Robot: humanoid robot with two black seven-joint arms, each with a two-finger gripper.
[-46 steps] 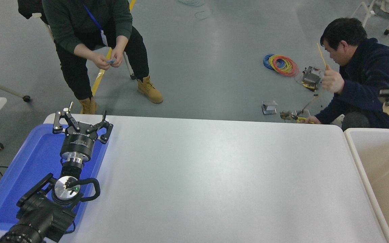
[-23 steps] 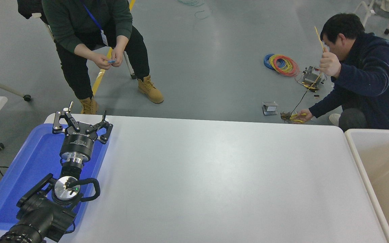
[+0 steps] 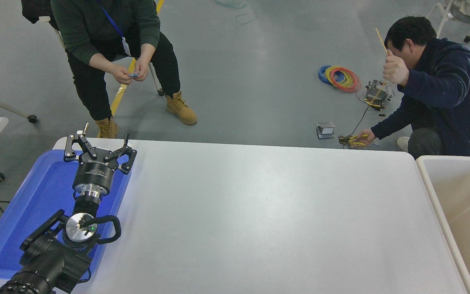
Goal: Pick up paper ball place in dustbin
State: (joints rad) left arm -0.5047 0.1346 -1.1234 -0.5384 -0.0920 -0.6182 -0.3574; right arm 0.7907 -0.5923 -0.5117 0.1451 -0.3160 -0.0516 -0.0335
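Note:
The dustbin (image 3: 455,159), a large bin with a white rounded rim and a beige inside, stands against the table's right end and is cut off by the picture's right edge. The paper ball is out of view, both on the table and in the part of the bin that shows. My left gripper (image 3: 99,141) is parked at the lower left above a blue tray, open, with nothing between its fingers. My right arm and gripper do not show in the head view.
A shallow blue tray (image 3: 35,196) lies at the left end of the white table (image 3: 259,212). One person (image 3: 112,36) sits beyond the far left corner. Another person (image 3: 443,90) crouches by the dustbin's far corner, handling wires on the floor.
One second ago my right gripper showed at the right edge above the dustbin with a tan wad at it; it has since left the view. The crouching person raised a hand.

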